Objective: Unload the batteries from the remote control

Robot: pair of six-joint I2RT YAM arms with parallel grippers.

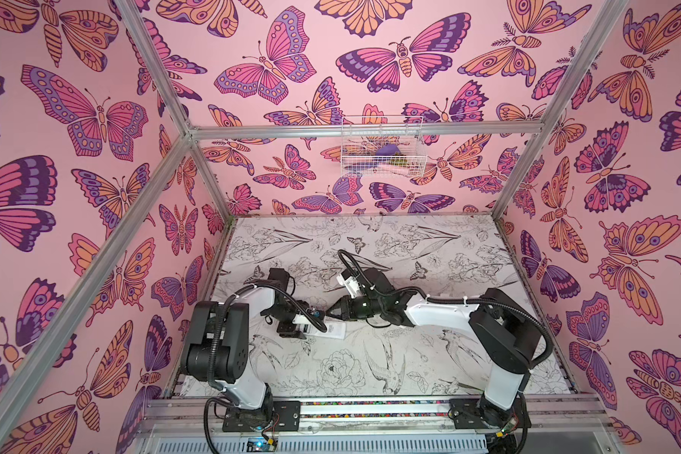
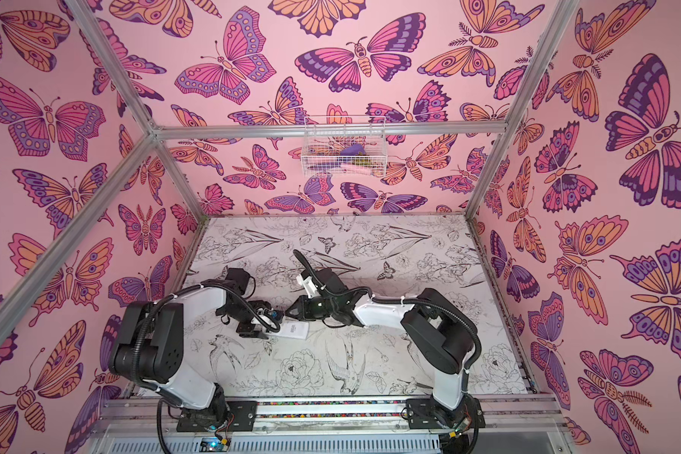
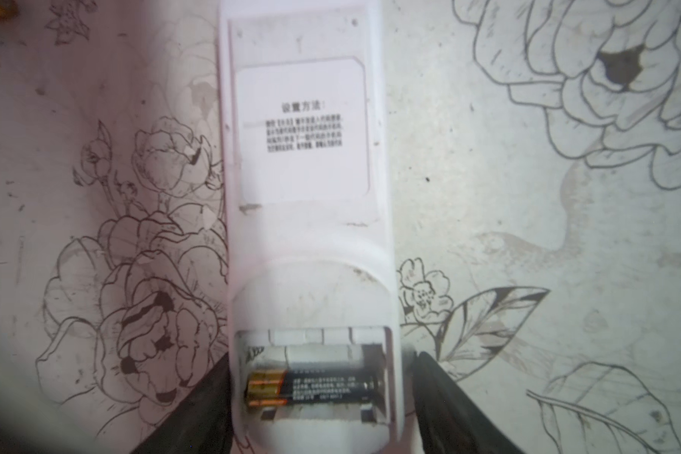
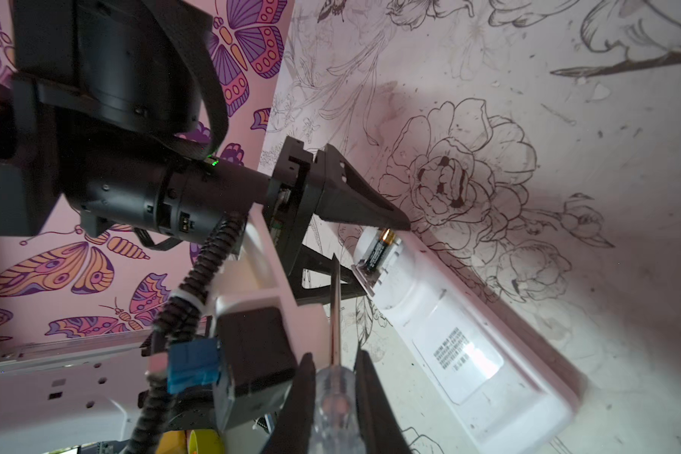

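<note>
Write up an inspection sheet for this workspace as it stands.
Surface: table, flower-and-bird print, scuffed and speckled.
Job's things: white remote lying back-up, cover off; one black gold-ended battery in the compartment; the slot beside it looks empty.
Clutter: yellow shape at the right wrist view's edge, unidentifiable.
Grippers: left gripper open, straddling the remote's battery end; right gripper shut on a clear-handled screwdriver.
Cables: black corrugated cables, zip-tied; one loop passes close to the remote.
Surroundings: pink butterfly walls, aluminium frame, wire basket on the back wall.
</note>
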